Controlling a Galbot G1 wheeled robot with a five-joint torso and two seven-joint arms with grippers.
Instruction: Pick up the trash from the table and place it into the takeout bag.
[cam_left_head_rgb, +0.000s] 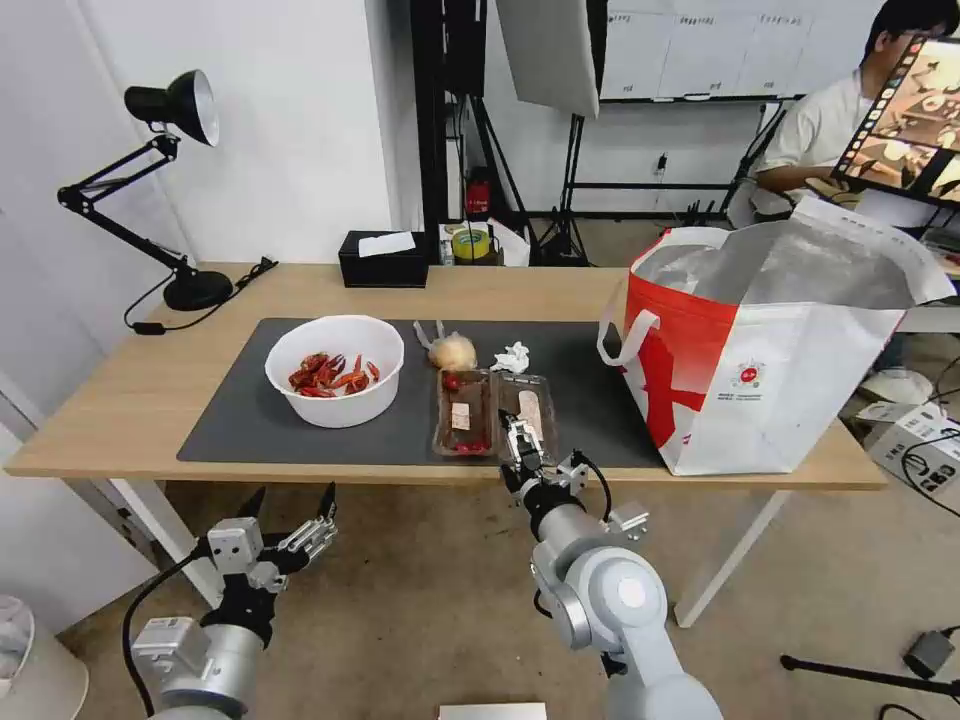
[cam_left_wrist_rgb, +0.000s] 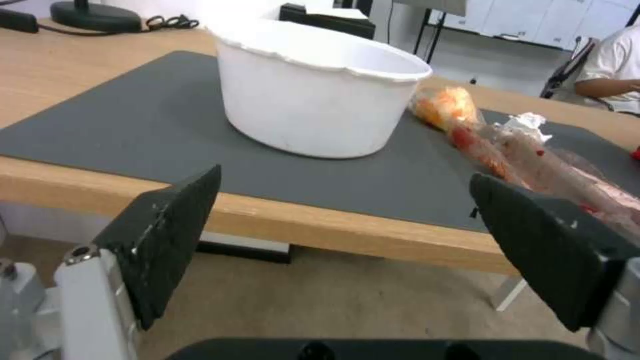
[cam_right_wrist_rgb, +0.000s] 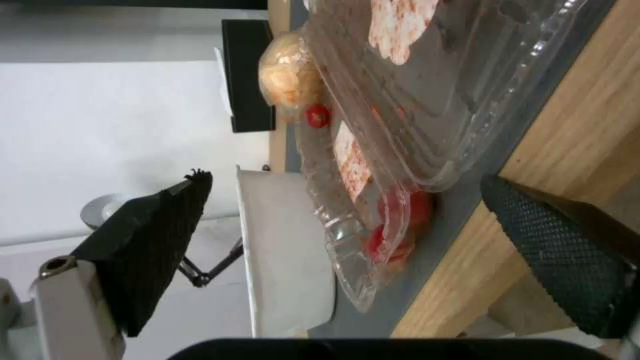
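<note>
Head view: a light-wood table (cam_left_head_rgb: 120, 400) carries a dark grey mat (cam_left_head_rgb: 240, 420). On the mat sit a white bowl of crayfish shells (cam_left_head_rgb: 335, 370), a knotted clear bag (cam_left_head_rgb: 450, 350), a crumpled tissue (cam_left_head_rgb: 513, 357) and two clear trays (cam_left_head_rgb: 492, 412) side by side near the front edge. The takeout bag (cam_left_head_rgb: 770, 380) stands open at the table's right end. The right end effector (cam_left_head_rgb: 522, 437) reaches over the front edge onto the right-hand tray — the first pickup looks to be under way. The left end effector (cam_left_head_rgb: 292, 502) hangs below the table edge, fingers spread.

Left wrist view: its spread fingers (cam_left_wrist_rgb: 167, 240) frame the bowl (cam_left_wrist_rgb: 313, 100), well apart from it.

Right wrist view: fingers (cam_right_wrist_rgb: 567, 250) spread, one above the trays (cam_right_wrist_rgb: 427, 90) and one below the table edge, touching nothing. Next, judging by this, it should close on the tray rim and lift without crushing it.
</note>
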